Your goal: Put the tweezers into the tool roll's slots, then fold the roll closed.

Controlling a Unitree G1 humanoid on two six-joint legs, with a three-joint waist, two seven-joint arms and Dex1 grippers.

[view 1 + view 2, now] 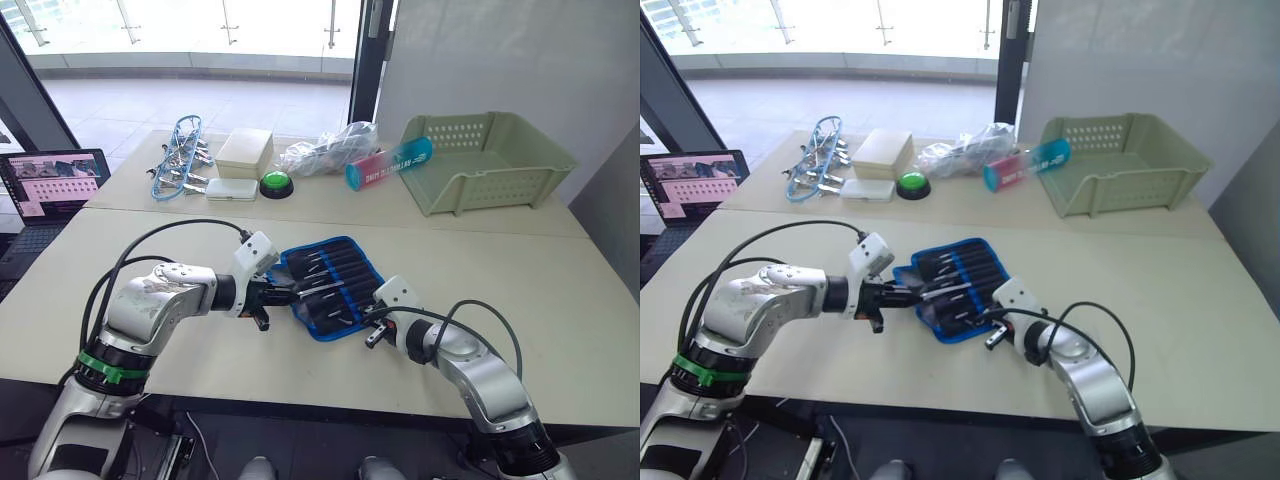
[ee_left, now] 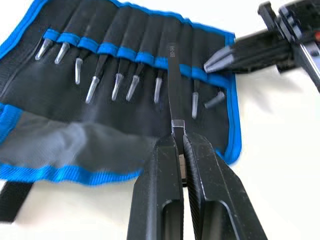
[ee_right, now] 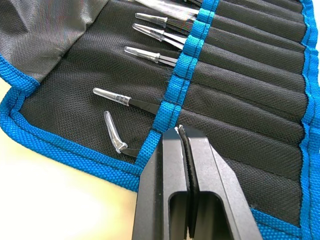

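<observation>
We see the tool roll (image 1: 330, 285) lying open at centre frame on the table (image 1: 560, 300), most slots (image 2: 125, 52) filled. The left gripper (image 2: 178, 145) is clamped on one pair of tweezers (image 2: 173, 85) — lying along the slots. The right gripper (image 3: 181, 137) rests on the roll's blue band, fingers together, nothing between them.
</observation>
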